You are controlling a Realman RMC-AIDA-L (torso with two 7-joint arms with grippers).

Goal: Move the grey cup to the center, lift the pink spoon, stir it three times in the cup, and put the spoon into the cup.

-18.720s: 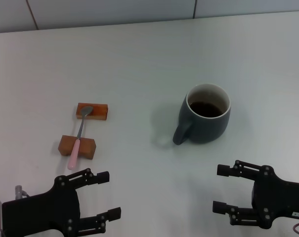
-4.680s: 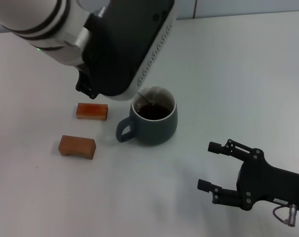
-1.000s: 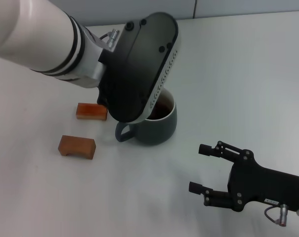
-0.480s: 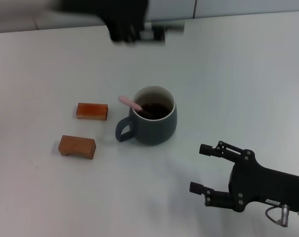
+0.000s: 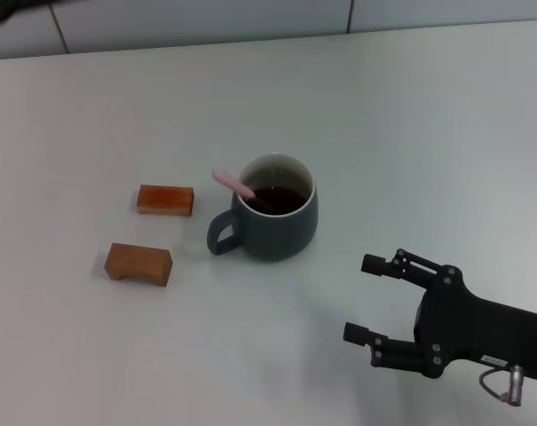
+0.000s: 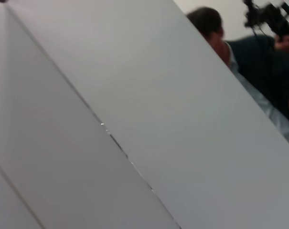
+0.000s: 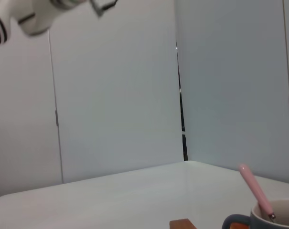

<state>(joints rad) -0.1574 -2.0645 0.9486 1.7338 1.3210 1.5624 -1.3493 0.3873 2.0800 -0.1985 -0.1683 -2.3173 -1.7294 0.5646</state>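
The grey cup (image 5: 277, 222) stands near the middle of the table with its handle to the left and dark liquid inside. The pink spoon (image 5: 232, 185) rests in it, bowl down in the liquid, pink handle leaning out over the rim's left side. Cup (image 7: 274, 217) and spoon (image 7: 254, 191) also show in the right wrist view. My right gripper (image 5: 361, 299) is open and empty at the front right, apart from the cup. My left arm (image 7: 20, 19) is raised high and far back; only a dark blur of it (image 5: 2, 9) shows at the head view's top left corner.
Two orange-brown blocks lie left of the cup, one farther back (image 5: 165, 199) and one nearer (image 5: 139, 263). The table's back edge meets a panelled wall (image 5: 250, 18). A person (image 6: 249, 57) shows in the left wrist view.
My left arm has let go of the spoon, lifted off the cup and swung up and back to the left, almost out of the head view. The spoon stays in the cup. The right gripper barely shifted.
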